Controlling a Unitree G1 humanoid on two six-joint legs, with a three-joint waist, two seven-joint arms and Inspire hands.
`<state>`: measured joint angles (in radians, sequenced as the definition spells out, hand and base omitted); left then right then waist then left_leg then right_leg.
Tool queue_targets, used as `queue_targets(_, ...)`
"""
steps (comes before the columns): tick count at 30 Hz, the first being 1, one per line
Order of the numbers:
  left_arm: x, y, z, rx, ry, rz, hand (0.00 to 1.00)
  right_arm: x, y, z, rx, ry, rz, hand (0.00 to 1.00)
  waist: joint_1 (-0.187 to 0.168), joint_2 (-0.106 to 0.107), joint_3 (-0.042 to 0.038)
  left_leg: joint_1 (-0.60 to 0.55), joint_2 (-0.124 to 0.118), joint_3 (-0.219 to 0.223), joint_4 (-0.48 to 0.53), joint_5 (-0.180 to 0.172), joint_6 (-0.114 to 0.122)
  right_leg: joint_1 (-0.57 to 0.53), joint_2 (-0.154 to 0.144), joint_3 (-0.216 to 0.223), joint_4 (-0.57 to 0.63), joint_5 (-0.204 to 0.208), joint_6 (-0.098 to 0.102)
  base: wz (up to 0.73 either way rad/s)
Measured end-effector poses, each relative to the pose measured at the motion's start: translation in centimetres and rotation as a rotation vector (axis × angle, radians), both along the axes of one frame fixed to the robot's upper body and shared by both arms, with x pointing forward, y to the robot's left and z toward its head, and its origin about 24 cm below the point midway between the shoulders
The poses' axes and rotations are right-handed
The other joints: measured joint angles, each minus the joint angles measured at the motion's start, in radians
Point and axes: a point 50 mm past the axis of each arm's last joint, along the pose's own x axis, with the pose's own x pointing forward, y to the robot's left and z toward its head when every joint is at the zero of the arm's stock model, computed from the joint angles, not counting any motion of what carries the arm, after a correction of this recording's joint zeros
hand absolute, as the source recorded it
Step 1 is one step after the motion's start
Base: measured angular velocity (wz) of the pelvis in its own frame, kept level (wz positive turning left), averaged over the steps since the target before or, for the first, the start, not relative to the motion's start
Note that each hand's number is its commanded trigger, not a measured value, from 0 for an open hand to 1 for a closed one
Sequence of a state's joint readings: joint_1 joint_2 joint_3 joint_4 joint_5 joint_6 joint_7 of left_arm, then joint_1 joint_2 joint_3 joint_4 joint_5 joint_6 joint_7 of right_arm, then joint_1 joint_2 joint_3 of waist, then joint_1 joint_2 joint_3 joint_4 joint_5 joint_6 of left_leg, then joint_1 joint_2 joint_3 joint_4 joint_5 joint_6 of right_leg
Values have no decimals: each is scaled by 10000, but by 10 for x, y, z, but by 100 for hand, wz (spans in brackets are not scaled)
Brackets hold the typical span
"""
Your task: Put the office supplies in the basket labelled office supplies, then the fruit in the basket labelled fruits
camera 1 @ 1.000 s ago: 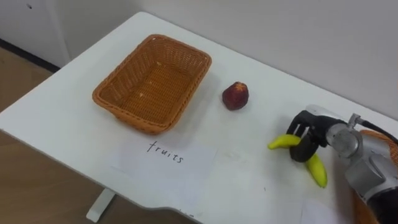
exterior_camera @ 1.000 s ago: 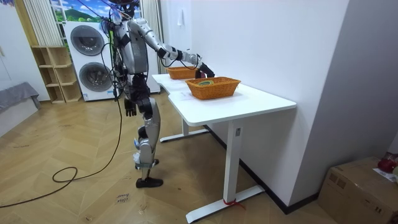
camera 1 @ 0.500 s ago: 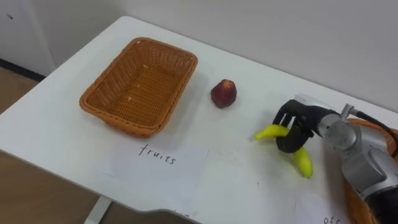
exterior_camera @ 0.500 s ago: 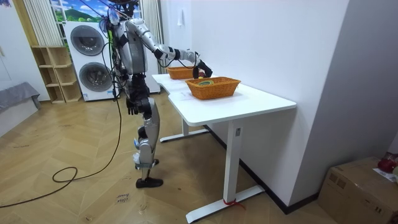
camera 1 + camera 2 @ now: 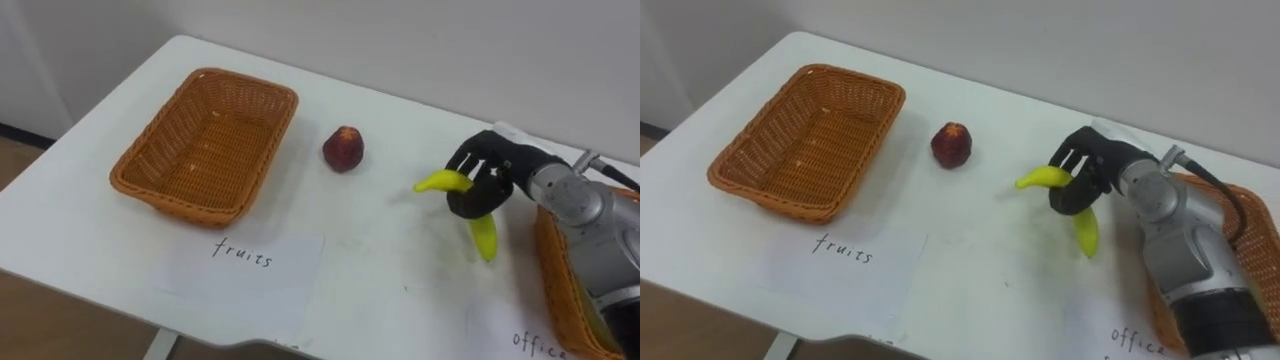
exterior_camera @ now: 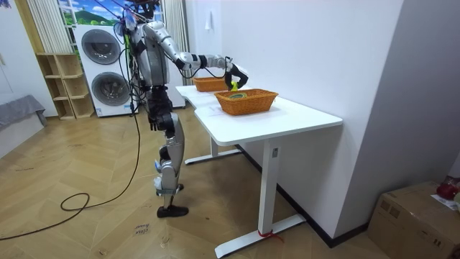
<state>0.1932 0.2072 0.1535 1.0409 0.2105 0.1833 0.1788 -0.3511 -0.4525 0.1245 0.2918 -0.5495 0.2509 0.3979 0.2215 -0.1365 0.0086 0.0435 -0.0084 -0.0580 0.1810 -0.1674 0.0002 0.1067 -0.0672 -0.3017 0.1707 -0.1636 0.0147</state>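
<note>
**Right hand (image 5: 474, 197) curled round the banana (image 5: 484, 238) at mid-length.**
Light, curved and soft-skinned: a mid-body hold likely resists swivelling; hard squeezing would probably bruise it.

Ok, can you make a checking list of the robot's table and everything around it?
Surface: white table, standing against a wall.
Job's things: empty wicker basket at left; red fruit beside it; banana in the right hand; second wicker basket at the right edge.
Clutter: a handwritten paper label before each basket.
Hands: right hand curled round the banana; left hand hangs by the hip.
Cables: one looping across the floor from the robot; one along the right arm.
Surroundings: stacked washing machines, open shelf, cardboard box on wooden floor.
</note>
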Motion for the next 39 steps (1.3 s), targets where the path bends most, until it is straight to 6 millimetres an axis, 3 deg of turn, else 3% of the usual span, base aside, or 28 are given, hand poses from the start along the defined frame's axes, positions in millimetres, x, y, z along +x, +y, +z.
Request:
queue_targets(12,6,0,3,107,-370,-94,0,2,-1,5,495,-897,-485,100,-39,120,7,215,4,1,0,0,0,224,4,22,-2,0,0,0)
queue_targets(17,3,-7,0,-61,-308,-51,0,4,16,8,1104,-1235,-152,100,-270,304,-73,260,2,4,11,1,2,318,-3,7,2,0,0,0)
queue_targets(20,5,-10,-1,-139,-421,-62,0,4,20,11,1432,-1395,25,100,-303,367,-55,292,5,3,-45,0,1,354,0,-1,3,-2,2,0)
queue_targets(29,4,-11,-2,-177,-486,-45,0,5,28,25,1976,-2204,242,100,-463,289,-93,225,-13,32,29,-1,3,301,-8,-3,-7,-6,9,0)
queue_targets(39,-3,-11,-2,40,-373,29,0,5,32,34,2642,-3015,230,100,-464,200,-24,250,2,27,10,-16,16,356,-1,-1,4,-5,8,0)
